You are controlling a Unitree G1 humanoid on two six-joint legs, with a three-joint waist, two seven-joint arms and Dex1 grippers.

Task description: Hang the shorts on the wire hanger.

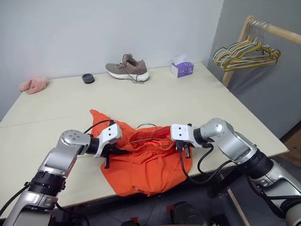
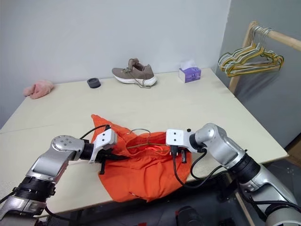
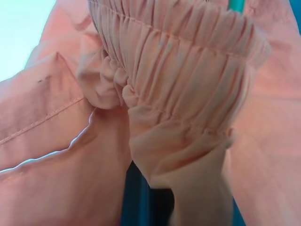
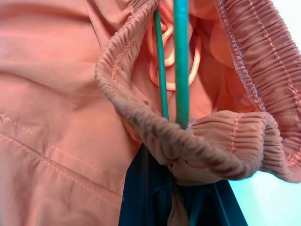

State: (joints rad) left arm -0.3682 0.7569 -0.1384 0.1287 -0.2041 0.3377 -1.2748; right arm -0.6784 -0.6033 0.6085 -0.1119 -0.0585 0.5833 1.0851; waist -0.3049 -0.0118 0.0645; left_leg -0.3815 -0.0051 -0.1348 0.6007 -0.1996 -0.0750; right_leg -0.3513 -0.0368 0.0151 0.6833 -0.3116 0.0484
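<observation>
The bright orange shorts lie bunched at the table's front edge, with one part hanging over it. The wire hanger's thin hook curls up out of the fabric at the waistband, and its wires run down inside the gathered waistband; the rest of the frame is hidden in the cloth. My left gripper is shut on the shorts' left side, where the gathered elastic bunches at its fingers. My right gripper points down, shut on the waistband at the shorts' right side.
At the back of the pale table stand a brown shoe, a purple tissue box and a small black ring. A pink fluffy cloth lies far left. A wooden rack with several coloured hangers stands at right.
</observation>
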